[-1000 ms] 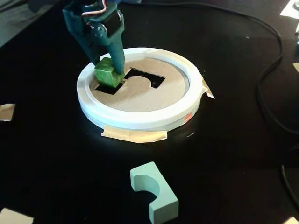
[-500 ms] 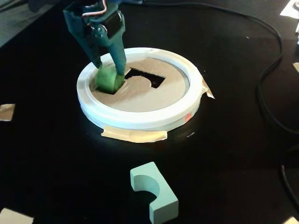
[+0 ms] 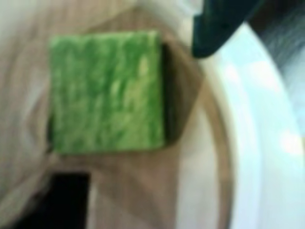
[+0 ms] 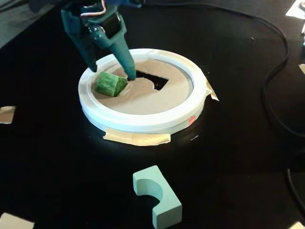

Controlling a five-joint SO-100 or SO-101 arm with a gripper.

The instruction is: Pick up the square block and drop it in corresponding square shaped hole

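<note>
in the fixed view the teal gripper (image 4: pixel 113 74) stands over the left part of the tan round board (image 4: pixel 157 98), its jaws spread apart and holding nothing. the square block (image 4: pixel 110 84) sits low in the square shaped hole (image 4: pixel 125 86), sunk partway into the board with its top still showing above the surface, and it looks slightly tilted. it lies just below and between the two jaw tips: one tip is above its left edge near the white ring (image 4: pixel 143 121), the other comes down just to its right at the edge of the larger rectangular cutout (image 4: pixel 155 79); whether either tip touches the block cannot be told. in the wrist view the block (image 3: pixel 107 90) fills the left middle as a mottled green square, a dark gap along its right side, with one dark jaw tip at the upper right over the ring (image 3: pixel 259 138), apart from the block. a pale mint block with a half-round notch (image 4: pixel 158 195) lies on the black table (image 4: pixel 57 157) well in front of the board.
</note>
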